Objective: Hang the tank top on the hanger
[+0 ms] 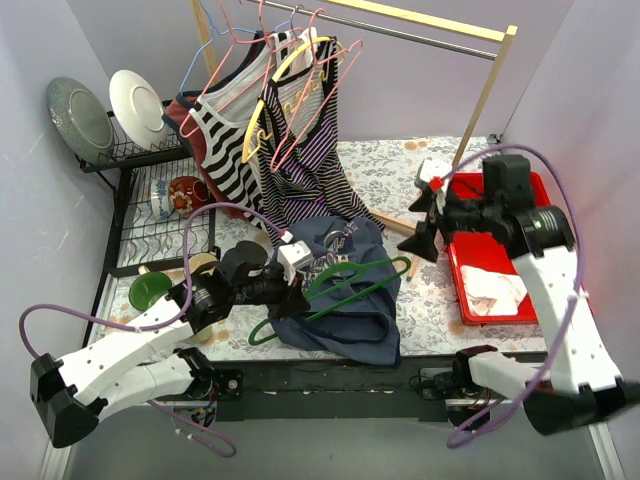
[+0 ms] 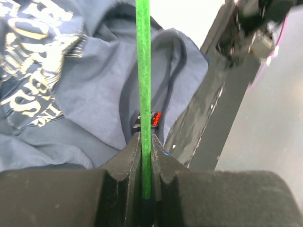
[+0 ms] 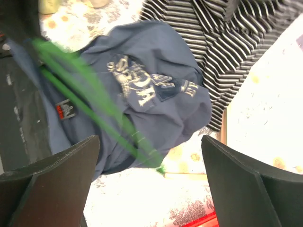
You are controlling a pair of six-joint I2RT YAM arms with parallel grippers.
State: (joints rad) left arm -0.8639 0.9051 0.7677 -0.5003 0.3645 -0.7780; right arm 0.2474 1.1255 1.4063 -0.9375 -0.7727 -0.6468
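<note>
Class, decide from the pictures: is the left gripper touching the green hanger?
Touching. The left wrist view shows the left gripper with its jaws shut on the hanger, pressed against its green bar on both sides.

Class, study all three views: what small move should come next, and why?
Likely lower the open right end effector to pinch an edge of the tank top: the left end effector clamps the hanger, which lies on the cloth, not inside it.
</note>
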